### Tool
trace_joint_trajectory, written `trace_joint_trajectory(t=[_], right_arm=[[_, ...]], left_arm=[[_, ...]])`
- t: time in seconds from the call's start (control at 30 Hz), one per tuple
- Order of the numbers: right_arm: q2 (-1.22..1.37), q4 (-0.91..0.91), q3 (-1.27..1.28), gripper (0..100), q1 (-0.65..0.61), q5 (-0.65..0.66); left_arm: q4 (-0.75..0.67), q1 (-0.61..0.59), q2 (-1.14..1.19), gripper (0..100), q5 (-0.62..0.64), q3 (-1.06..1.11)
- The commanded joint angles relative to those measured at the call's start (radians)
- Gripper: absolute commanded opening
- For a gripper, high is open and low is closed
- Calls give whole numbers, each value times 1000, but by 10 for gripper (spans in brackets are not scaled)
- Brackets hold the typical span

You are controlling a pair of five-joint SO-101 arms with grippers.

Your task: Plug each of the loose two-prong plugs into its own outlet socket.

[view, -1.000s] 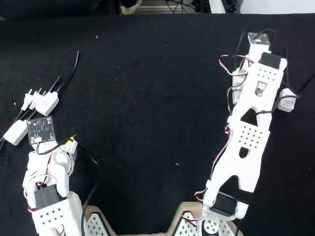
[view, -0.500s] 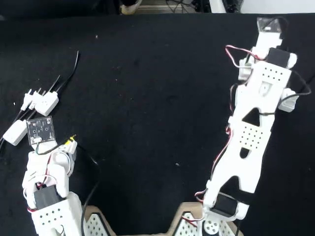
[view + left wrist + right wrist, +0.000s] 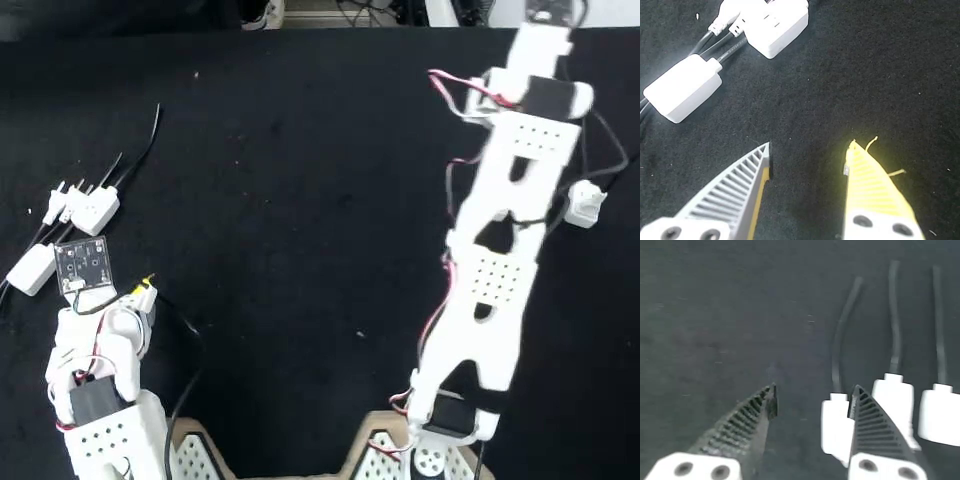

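A white outlet block (image 3: pixel 775 25) with slots on its face and a second white block (image 3: pixel 682 92) lie on the black cloth ahead of my open left gripper (image 3: pixel 810 150); black cables run off them. In the high view these blocks (image 3: pixel 95 208) (image 3: pixel 30 268) lie at the table's left side, just beyond the left arm (image 3: pixel 100 345). My right gripper (image 3: pixel 812 395) is open over the cloth; beside its fingertips lie three white plugs (image 3: pixel 835 427) (image 3: pixel 895 395) (image 3: pixel 940 412) with dark cords. The right arm (image 3: pixel 515 170) stretches to the far edge.
A small white plug piece (image 3: pixel 583 205) lies on the cloth beside the right arm. Two small white plugs (image 3: pixel 58 205) lie by the left outlet block. The black cloth (image 3: pixel 300 200) covers the table between the arms.
The right arm has stretched farther toward the table's far edge, its gripper now at the top of the high view. The left arm has not moved.
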Motion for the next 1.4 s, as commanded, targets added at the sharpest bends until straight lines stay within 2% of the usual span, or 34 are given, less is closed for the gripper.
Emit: trace_joint_trajectory(t=[0.0,0.3,0.43,0.9,1.07,1.37], right_arm=[[-119,35,90,211,-91,-63],[-522,28,719,211,-258,-124],[-674,-38,935,211,-327,-120],[-855,-384,1681,211,-489,-120],[-857,-585,1868,211,-540,-118],[-857,-701,1954,207,-577,-117]], left_arm=[[5,15,-9,242,5,22],[5,15,-9,242,5,22],[5,15,-9,242,5,22],[5,15,-9,242,5,22],[5,15,-9,242,5,22],[3,15,-9,242,5,22]])
